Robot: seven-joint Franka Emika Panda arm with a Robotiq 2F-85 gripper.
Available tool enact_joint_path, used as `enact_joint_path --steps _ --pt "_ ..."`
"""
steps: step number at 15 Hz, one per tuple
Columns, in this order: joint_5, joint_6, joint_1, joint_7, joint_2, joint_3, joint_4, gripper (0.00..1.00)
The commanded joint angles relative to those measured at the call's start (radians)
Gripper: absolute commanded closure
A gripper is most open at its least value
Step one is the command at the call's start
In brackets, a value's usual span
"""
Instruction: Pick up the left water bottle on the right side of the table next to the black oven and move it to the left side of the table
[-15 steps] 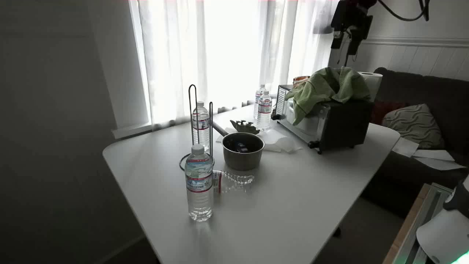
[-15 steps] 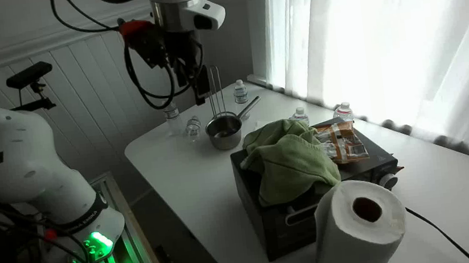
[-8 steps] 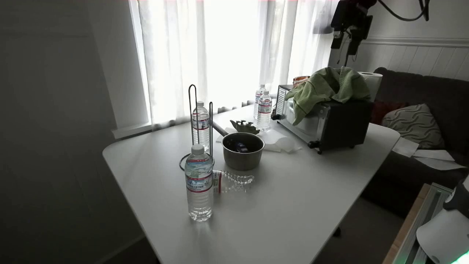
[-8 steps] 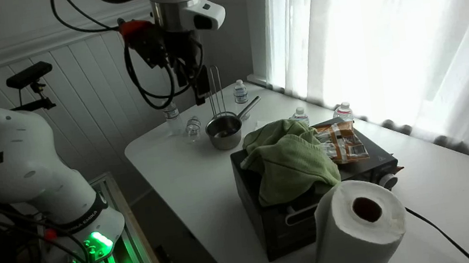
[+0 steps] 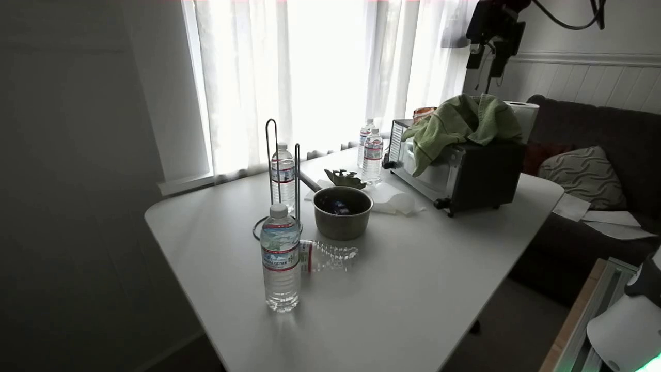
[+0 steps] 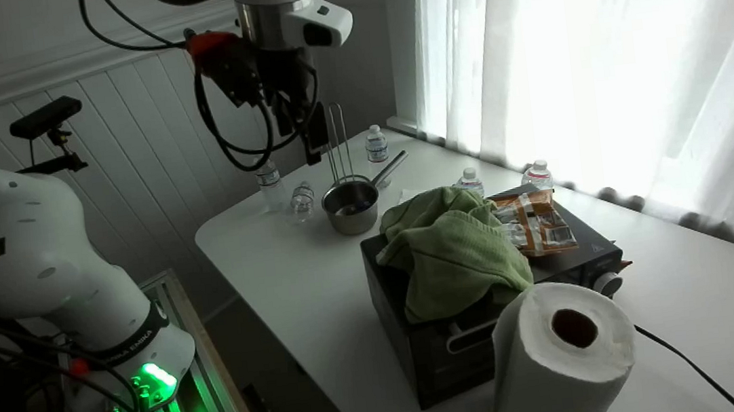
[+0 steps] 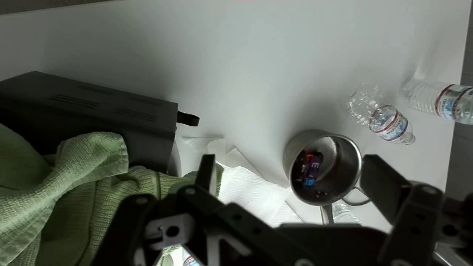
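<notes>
Two slim clear water bottles with white caps stand upright beside the black oven point(image 5: 488, 178), by the window. I take the left water bottle to be the one nearer the pan point(image 5: 373, 157); in an exterior view only its top point(image 6: 469, 180) shows behind the green towel. A bit of a bottle label point(image 7: 190, 261) shows at the wrist view's bottom edge; I cannot tell which bottle it is. The white table point(image 5: 413, 289) carries everything. My gripper point(image 5: 485, 66) is open and empty, high above the table; its spread fingers point(image 7: 290, 166) frame the pan from above in the wrist view.
A saucepan point(image 6: 351, 209), a wire rack point(image 5: 298, 181), an upright bottle point(image 5: 281, 268), a lying bottle point(image 5: 328, 257) and another upright bottle point(image 6: 376, 145) stand across the table. A green towel point(image 6: 454, 251) and orange packet point(image 6: 532, 223) lie on the oven. A paper roll point(image 6: 567, 355) stands beside it.
</notes>
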State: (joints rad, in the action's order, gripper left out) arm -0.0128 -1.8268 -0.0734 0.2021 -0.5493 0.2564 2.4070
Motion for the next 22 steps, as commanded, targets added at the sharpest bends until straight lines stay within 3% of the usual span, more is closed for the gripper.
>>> enact_joint_path --steps 1,7,9,14,18,22 --pt "-0.01 0.002 -0.022 0.01 0.004 -0.018 -0.002 0.0" --pt "-0.01 0.002 -0.022 0.01 0.004 -0.018 -0.002 0.0" --pt "-0.021 -0.075 -0.023 -0.076 0.057 -0.048 -0.028 0.0" --pt "-0.022 -0.246 -0.027 -0.302 0.261 -0.12 -0.156 0.0" --pt "-0.001 -0.242 -0.038 -0.452 0.438 -0.139 -0.311 0.0" --pt "-0.021 -0.255 -0.04 -0.511 0.598 -0.125 -0.456 0.0"
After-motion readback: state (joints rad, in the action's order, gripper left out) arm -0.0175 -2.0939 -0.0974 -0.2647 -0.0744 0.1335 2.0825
